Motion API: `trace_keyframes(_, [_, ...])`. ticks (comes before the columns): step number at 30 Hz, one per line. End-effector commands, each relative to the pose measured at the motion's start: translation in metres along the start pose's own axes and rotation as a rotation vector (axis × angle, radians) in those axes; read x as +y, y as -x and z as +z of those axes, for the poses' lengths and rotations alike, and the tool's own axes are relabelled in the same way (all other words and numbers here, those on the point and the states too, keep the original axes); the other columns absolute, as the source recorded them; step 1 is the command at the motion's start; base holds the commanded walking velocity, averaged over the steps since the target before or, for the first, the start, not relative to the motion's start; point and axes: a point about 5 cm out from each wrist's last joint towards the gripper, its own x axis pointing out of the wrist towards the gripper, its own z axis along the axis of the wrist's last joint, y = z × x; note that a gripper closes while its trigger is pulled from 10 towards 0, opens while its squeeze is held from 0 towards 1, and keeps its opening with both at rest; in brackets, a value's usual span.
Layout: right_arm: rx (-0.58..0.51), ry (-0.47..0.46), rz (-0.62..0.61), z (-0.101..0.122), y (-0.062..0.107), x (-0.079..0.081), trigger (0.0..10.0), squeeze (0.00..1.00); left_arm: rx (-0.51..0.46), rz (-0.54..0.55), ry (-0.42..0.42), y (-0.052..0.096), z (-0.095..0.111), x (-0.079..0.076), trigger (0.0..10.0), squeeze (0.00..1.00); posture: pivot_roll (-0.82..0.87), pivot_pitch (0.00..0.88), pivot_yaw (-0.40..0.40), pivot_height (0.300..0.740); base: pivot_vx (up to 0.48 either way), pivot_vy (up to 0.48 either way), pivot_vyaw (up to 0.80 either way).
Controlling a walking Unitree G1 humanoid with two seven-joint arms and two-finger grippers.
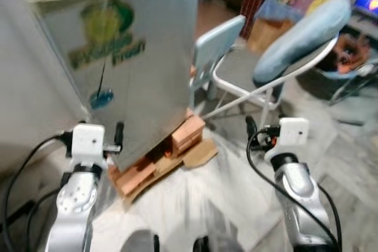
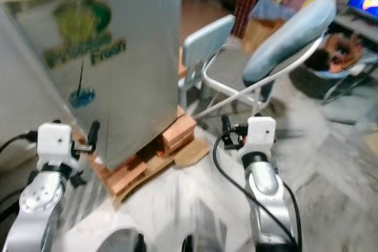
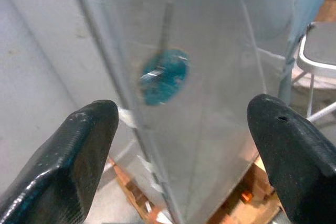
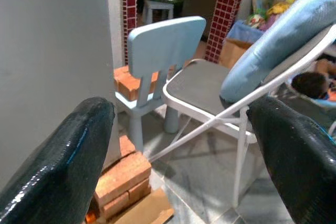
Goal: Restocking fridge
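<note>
Just ahead on my left, the closed fridge stands on bricks, both my left gripper and right gripper spread empty, so I judge I'm approaching and next must open its door.

light: even, bright indoor | eye views: motion-blurred | wrist views: sharper, near fingers soft
</note>
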Motion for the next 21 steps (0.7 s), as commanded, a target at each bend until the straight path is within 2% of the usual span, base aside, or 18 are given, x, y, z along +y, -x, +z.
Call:
trace_keyframes(1, [-0.022, -0.010, 0.015, 0.0052, -0.0020, 0.0042, 10.0, 0.00, 0.001, 0.023, -0.018, -0.0002, -0.0001, 0.0062, 10.0, 0.00, 0.06, 0.081, -0.072, 0.740, 0.000, 0.480, 0.00])
trace_keyframes(6, [-0.020, -0.009, 0.011, 0.0044, -0.0022, 0.0030, 10.0, 0.00, -0.009, 0.029, -0.023, -0.0005, 0.0013, 0.0060, 10.0, 0.00, 0.05, 0.082, -0.074, 0.740, 0.000, 0.435, 0.00])
trace_keyframes(13, [-0.010, -0.025, 0.004, 0.0009, -0.0006, 0.0044, 10.0, 0.00, -0.009, 0.044, -0.033, -0.0017, -0.0020, 0.0086, 10.0, 0.00, 0.06, 0.087, -0.080, 0.740, 0.000, 0.000, 0.00])
trace_keyframes(21, [-0.017, -0.025, 0.009, 0.0033, -0.0036, 0.0068, 10.0, 0.00, -0.029, 0.043, -0.026, -0.0058, 0.0032, 0.0061, 10.0, 0.00, 0.06, 0.087, -0.080, 0.740, 0.000, 0.000, 0.00])
